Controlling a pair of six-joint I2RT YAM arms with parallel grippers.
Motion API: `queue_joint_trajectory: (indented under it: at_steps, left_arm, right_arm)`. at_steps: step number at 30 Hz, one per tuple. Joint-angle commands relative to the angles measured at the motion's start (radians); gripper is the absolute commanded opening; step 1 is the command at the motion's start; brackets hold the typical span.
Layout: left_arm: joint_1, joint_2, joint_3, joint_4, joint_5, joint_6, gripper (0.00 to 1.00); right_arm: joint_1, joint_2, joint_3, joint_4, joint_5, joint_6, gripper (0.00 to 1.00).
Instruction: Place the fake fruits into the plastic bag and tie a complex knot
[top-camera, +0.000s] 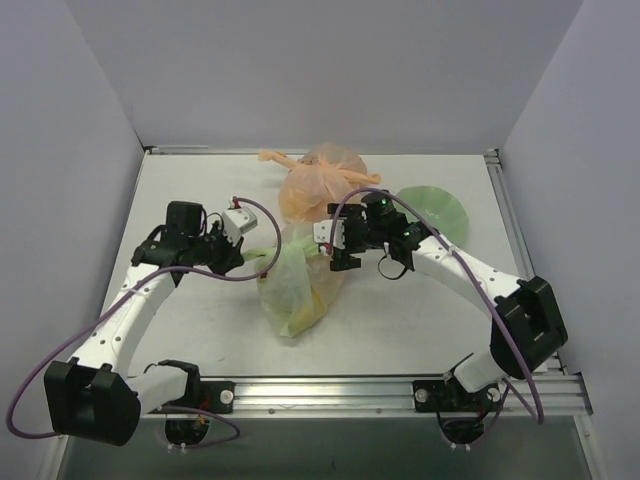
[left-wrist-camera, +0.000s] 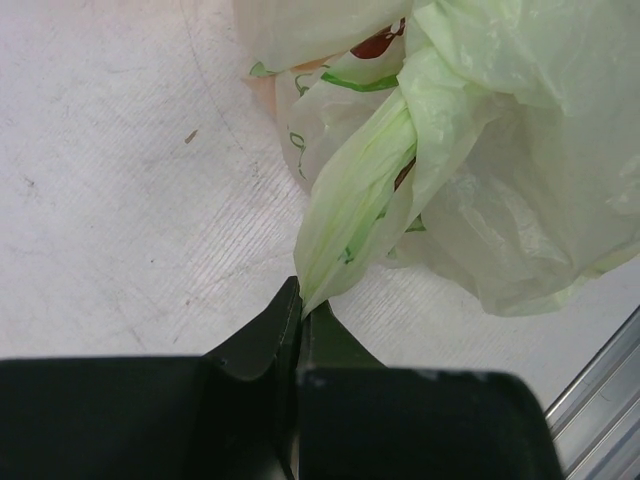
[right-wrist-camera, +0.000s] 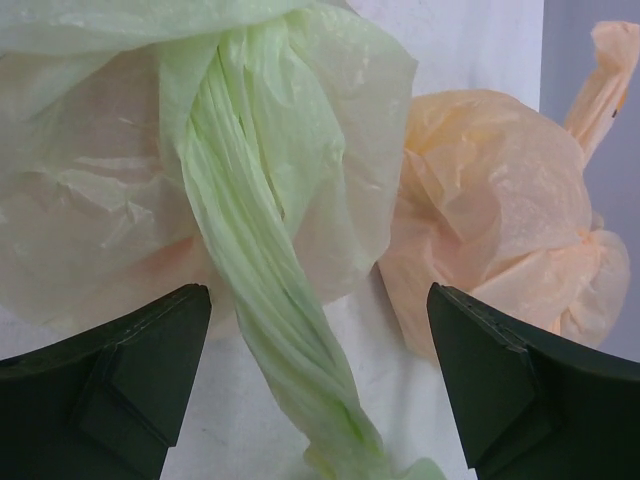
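Note:
The pale green plastic bag (top-camera: 292, 288) lies in the middle of the table with yellow and red fruit shapes showing dimly through it. My left gripper (top-camera: 243, 256) is shut on one twisted handle (left-wrist-camera: 352, 215) of the bag, pulled out to the left. My right gripper (top-camera: 345, 255) is open over the bag's right side. In the right wrist view the other twisted handle (right-wrist-camera: 270, 290) runs between its spread fingers (right-wrist-camera: 130, 375), untouched. A red fruit (left-wrist-camera: 378, 44) shows through the plastic in the left wrist view.
A peach-orange knotted bag (top-camera: 322, 180) lies just behind the green bag, also in the right wrist view (right-wrist-camera: 490, 210). A pale green wavy-edged dish (top-camera: 436, 208) sits at the back right. A metal rail (top-camera: 330, 392) edges the table's front.

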Motion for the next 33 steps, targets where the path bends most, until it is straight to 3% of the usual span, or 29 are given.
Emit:
queue_joint_trajectory:
  at_steps: [1, 2, 3, 4, 6, 9, 15, 20, 24, 28, 33]
  left_arm:
    - [-0.011, -0.006, 0.050, 0.030, 0.029, -0.006, 0.00]
    - [-0.012, -0.006, 0.049, 0.032, 0.026, -0.006, 0.00]
    - [-0.015, -0.009, 0.049, 0.035, 0.023, -0.009, 0.00]
    - [-0.015, -0.010, 0.044, 0.038, 0.011, -0.014, 0.00]
    - [-0.015, -0.013, 0.039, 0.044, -0.008, -0.037, 0.00]
    - [-0.012, -0.018, 0.035, 0.044, -0.084, -0.090, 0.00]
    - [0.082, -0.079, -0.051, 0.036, -0.195, -0.086, 0.00]
    - [0.115, -0.078, -0.135, 0.036, -0.209, -0.052, 0.00]
    - [0.100, -0.032, -0.152, 0.055, -0.178, -0.035, 0.00]
    - [0.097, 0.039, -0.130, 0.065, -0.204, -0.008, 0.00]
    - [0.106, 0.051, -0.024, 0.065, -0.140, -0.028, 0.00]
  right_arm:
    - [0.013, 0.040, 0.083, 0.009, -0.017, -0.111, 0.94]
    - [0.015, 0.063, 0.091, 0.010, -0.007, -0.125, 0.88]
    - [0.022, 0.072, 0.106, 0.016, 0.009, -0.125, 0.64]
    - [0.026, 0.080, 0.114, 0.032, 0.065, -0.110, 0.47]
    - [0.030, 0.092, 0.128, 0.036, 0.127, -0.046, 0.00]
    - [0.019, 0.046, 0.113, 0.024, 0.184, 0.017, 0.00]
    - [-0.083, -0.151, -0.077, -0.061, 0.196, 0.088, 0.00]
    - [-0.184, -0.233, -0.240, -0.120, 0.198, 0.081, 0.00]
    - [-0.177, -0.230, -0.304, -0.139, 0.210, 0.114, 0.00]
    - [-0.166, -0.198, -0.311, -0.148, 0.228, 0.159, 0.00]
    - [-0.177, -0.222, -0.217, -0.192, 0.219, 0.211, 0.00]
